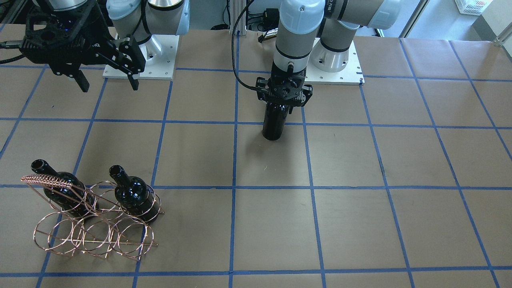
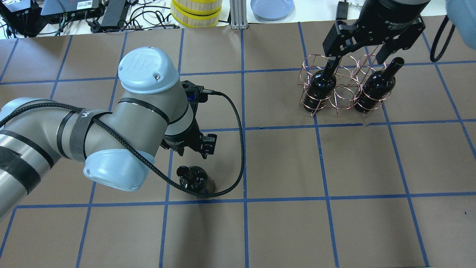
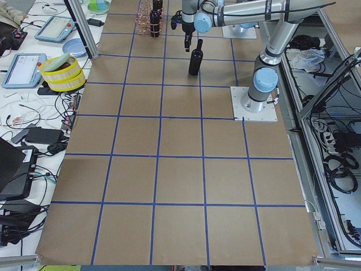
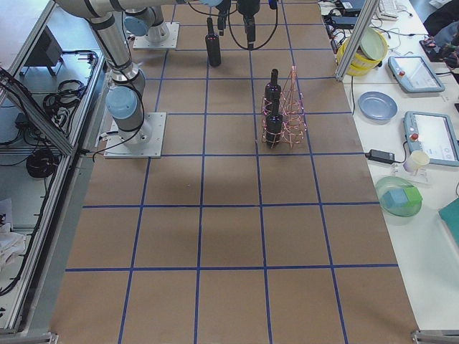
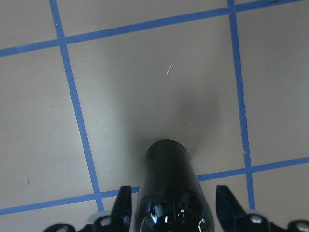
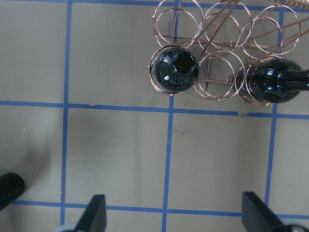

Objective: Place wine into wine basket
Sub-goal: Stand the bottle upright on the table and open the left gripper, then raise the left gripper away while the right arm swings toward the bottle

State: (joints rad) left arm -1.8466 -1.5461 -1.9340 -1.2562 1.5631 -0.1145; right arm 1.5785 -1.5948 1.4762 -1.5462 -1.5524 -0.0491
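A glossy black wine bottle stands upright on the brown table, near the middle on the robot's side. It also shows in the overhead view. My left gripper is open and hangs beside it. Both fingers are off to one side of the bottle, not around it. The copper wire wine basket stands far off on my right and holds two more bottles. My right gripper is open and empty, raised above the table near the basket.
The left arm's black cable loops beside the standing bottle. Off the table's far edge are yellow-rimmed round containers and a blue plate. The arms' white base plates sit at the robot's edge.
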